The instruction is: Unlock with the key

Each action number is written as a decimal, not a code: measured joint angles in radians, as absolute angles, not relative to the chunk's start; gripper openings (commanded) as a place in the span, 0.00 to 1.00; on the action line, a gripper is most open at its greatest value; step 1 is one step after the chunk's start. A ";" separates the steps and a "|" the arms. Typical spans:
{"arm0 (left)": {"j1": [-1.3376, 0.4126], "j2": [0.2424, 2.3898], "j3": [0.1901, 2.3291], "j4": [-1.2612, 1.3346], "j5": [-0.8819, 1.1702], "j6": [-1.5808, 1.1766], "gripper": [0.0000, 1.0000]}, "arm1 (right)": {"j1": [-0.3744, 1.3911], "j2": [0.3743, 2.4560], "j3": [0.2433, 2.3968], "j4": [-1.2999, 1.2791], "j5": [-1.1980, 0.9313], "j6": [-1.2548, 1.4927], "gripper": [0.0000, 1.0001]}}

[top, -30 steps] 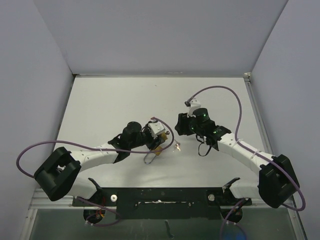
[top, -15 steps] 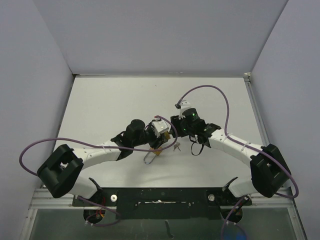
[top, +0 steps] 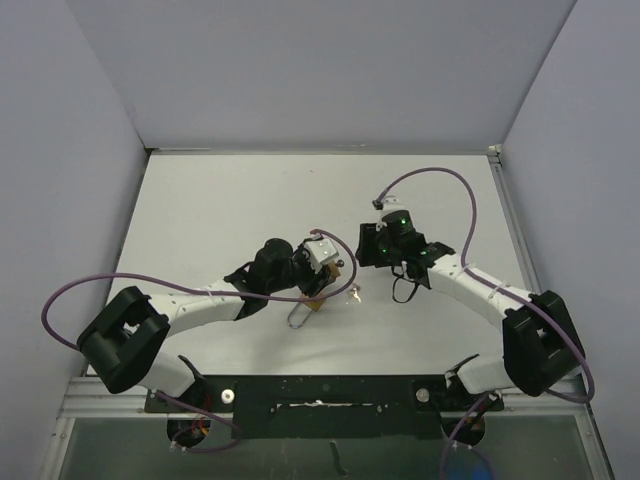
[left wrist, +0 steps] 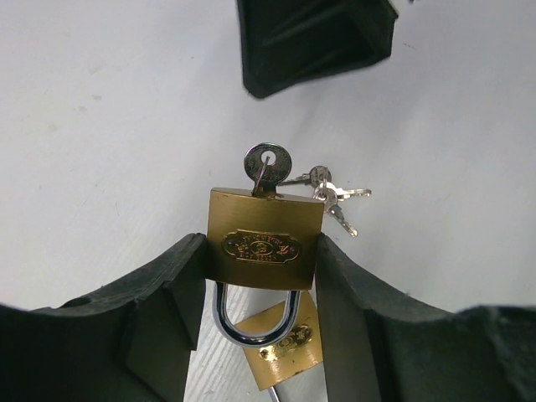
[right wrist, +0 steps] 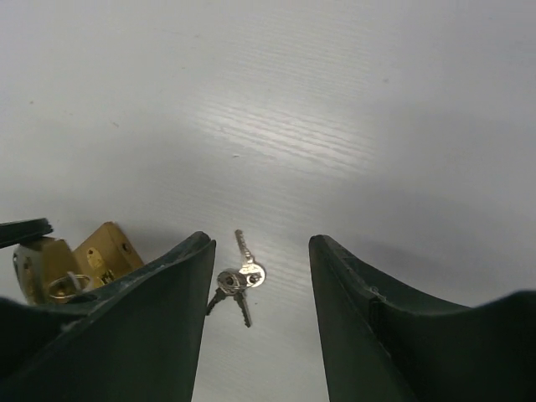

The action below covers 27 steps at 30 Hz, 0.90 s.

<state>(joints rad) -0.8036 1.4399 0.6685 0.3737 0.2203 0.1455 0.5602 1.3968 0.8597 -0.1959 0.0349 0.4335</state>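
Observation:
A brass padlock [left wrist: 264, 247] is pinched by its sides in my left gripper [left wrist: 261, 255], which is shut on it just above the table. Its steel shackle [left wrist: 251, 322] points back toward the wrist, both legs entering the body. The key [left wrist: 267, 161] sticks in the keyhole on the far side, with spare keys [left wrist: 335, 199] lying apart on the table to the right. My right gripper [right wrist: 258, 251] is open and holds nothing; the spare keys [right wrist: 239, 280] lie on the table below and between its fingers. From above, the left gripper [top: 322, 275] and right gripper [top: 366, 250] stand a short way apart.
A second brass padlock [left wrist: 285, 343] lies on the white table [top: 220, 200] under the held one, its shackle [top: 297, 318] toward the near edge. Grey walls close in the back and both sides. Purple cables [top: 440, 185] loop off each arm.
Half a second ago the right gripper was close against the key end of the padlock; it has now drawn back to the right. The left arm has edged slightly right, still holding the padlock.

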 measured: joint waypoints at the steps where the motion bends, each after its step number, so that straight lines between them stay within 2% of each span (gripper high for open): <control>1: -0.804 1.440 0.669 0.374 0.214 0.140 0.00 | 0.533 1.388 0.848 -0.187 0.023 0.440 0.49; 6: -0.803 1.440 0.669 0.375 0.194 0.105 0.00 | 0.419 1.288 0.748 -0.131 -0.081 0.477 0.45; 12: -0.803 1.448 0.673 0.374 0.193 0.056 0.00 | 0.412 1.215 0.672 0.041 -0.287 0.549 0.40; 18: -0.803 1.475 0.712 0.368 0.194 0.009 0.00 | 0.412 1.225 0.602 0.212 -0.430 0.658 0.33; 27: -0.803 1.475 0.719 0.369 0.202 -0.015 0.00 | 0.412 1.282 0.594 0.333 -0.517 0.743 0.31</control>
<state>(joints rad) -0.8032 1.4746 0.7189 0.3695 0.2024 -0.0151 0.4118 1.2816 0.5938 0.3328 -0.5167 0.7429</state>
